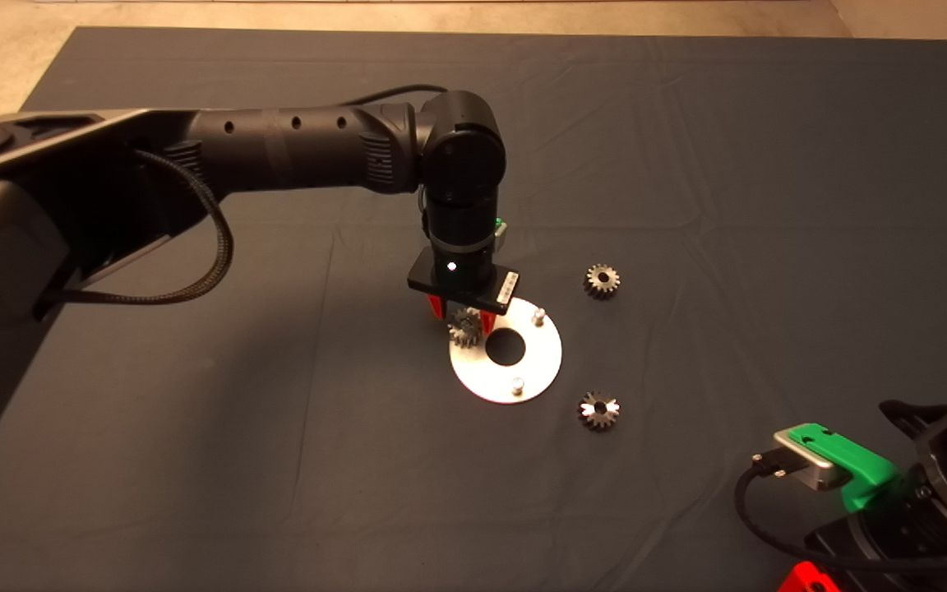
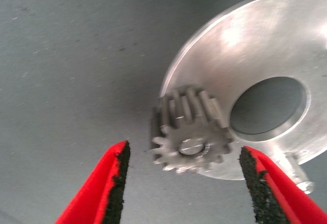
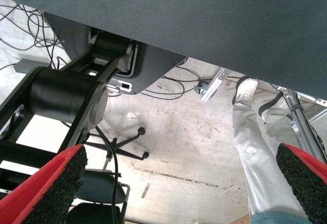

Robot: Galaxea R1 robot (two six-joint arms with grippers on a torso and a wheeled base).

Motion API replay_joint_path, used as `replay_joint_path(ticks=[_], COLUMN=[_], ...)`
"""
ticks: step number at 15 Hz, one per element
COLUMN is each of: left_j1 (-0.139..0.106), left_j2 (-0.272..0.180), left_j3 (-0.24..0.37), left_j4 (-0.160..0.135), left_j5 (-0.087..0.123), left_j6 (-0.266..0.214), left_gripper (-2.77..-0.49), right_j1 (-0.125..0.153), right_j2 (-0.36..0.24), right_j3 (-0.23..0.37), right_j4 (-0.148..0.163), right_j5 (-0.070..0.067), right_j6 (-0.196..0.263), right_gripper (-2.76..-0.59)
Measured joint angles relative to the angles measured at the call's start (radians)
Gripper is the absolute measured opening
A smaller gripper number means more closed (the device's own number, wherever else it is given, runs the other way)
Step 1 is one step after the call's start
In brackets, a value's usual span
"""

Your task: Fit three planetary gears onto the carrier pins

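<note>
The silver-white round plate (image 1: pixel 482 374) lies mid-mat with its carrier pins. One planetary gear (image 1: pixel 465 326) sits on the plate's left pin; in the left wrist view this gear (image 2: pixel 189 132) has the silvery pin end showing in its centre hole. My left gripper (image 1: pixel 463 311) hangs right over it, open, its red fingers (image 2: pixel 115 183) on either side of the gear without touching it. Two pins (image 1: pixel 538 313) (image 1: pixel 516 383) stand bare. Two more gears (image 1: pixel 602 280) (image 1: pixel 598 409) lie flat on the mat right of the plate. My right gripper (image 1: pixel 806 577) is parked at the lower right, open.
The left arm reaches in from the left above the mat. The plate (image 2: pixel 265 45) and one bare pin (image 2: pixel 299 173) show in the left wrist view. The right wrist view looks past the mat's edge at the floor, cables, a chair base and a person's leg (image 3: pixel 250 132).
</note>
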Motion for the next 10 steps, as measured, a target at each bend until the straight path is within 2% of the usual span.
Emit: replay_joint_path(ticks=[3, 5, 6, 8, 10], left_j1=[0.000, 0.000, 0.000, 0.000, 0.000], left_j2=[-0.005, -0.018, -0.031, -0.088, -0.174], left_j3=[0.001, 0.006, 0.025, 0.112, 0.215], left_j4=[0.000, 0.000, 0.000, 0.000, 0.005], left_j5=[-0.011, -0.016, -0.015, -0.015, -0.015], left_j6=[-0.001, -0.028, -0.047, -0.107, -0.148], left_gripper=[-1.66, -1.51, -1.50, -1.36, -1.36], right_j1=[0.000, 0.000, 0.000, 0.000, 0.001], right_j2=[0.000, 0.000, 0.000, 0.000, -0.001], right_j3=[0.000, 0.000, -0.001, -0.028, -0.089], right_j4=[0.000, 0.000, 0.000, 0.000, -0.001], right_j5=[0.000, 0.000, 0.000, 0.000, 0.000], right_j6=[0.000, 0.000, 0.000, -0.020, -0.092], right_gripper=[-0.60, -0.60, -0.60, -0.60, -0.60])
